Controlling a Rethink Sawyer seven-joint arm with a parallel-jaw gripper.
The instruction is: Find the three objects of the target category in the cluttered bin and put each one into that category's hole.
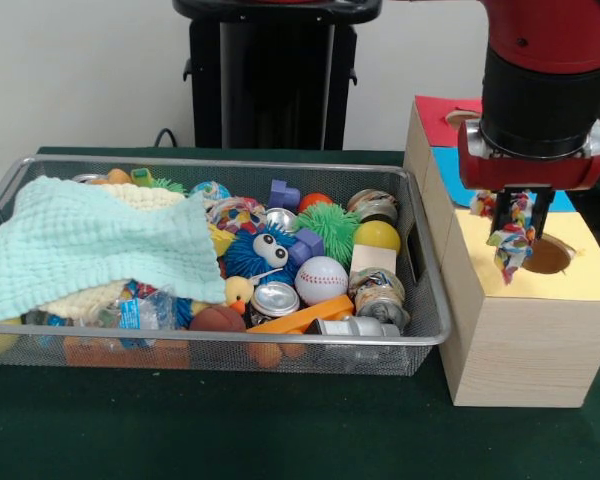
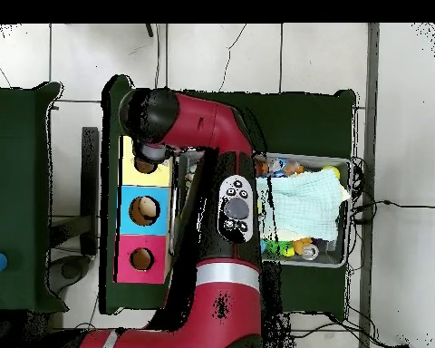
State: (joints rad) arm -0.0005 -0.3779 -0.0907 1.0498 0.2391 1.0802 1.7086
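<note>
The red and black arm [image 1: 545, 90] comes down from the top of the front view and ends over the largest pale wooden box [image 1: 525, 330]. In the overhead view it hides much of the table [image 2: 303, 113] and the near part of the basket.

The cluttered bin [image 1: 435, 330], a wide wire mesh basket, stands well to the side of the gripper, just beside the row of boxes. In it the mint-green waffle cloth [image 1: 90, 245] lies spread over the end farthest from the gripper. The cream waffle cloth [image 1: 145, 197] shows from under it at two edges. Other small things fill the bin, among them a fuzzy blue toy with eyes [image 1: 260, 252], a baseball [image 1: 321, 279] and some crushed cans.

The gripper [image 1: 513, 225] hangs directly over the yellow top of the box, and the hole [image 1: 547, 256] is just beside and below its tips. Its fingers [image 1: 540, 205] are clamped on the white cloth with multicoloured dots [image 1: 510, 240], which hangs down in a crumpled strip. The low end of the cloth is close over the yellow paper at the edge of the hole; I cannot tell if it touches.

Behind the gripper stand the blue-topped box [image 1: 450, 172] and then the red-topped box [image 1: 435, 115], each with its own hole in the overhead view.
</note>
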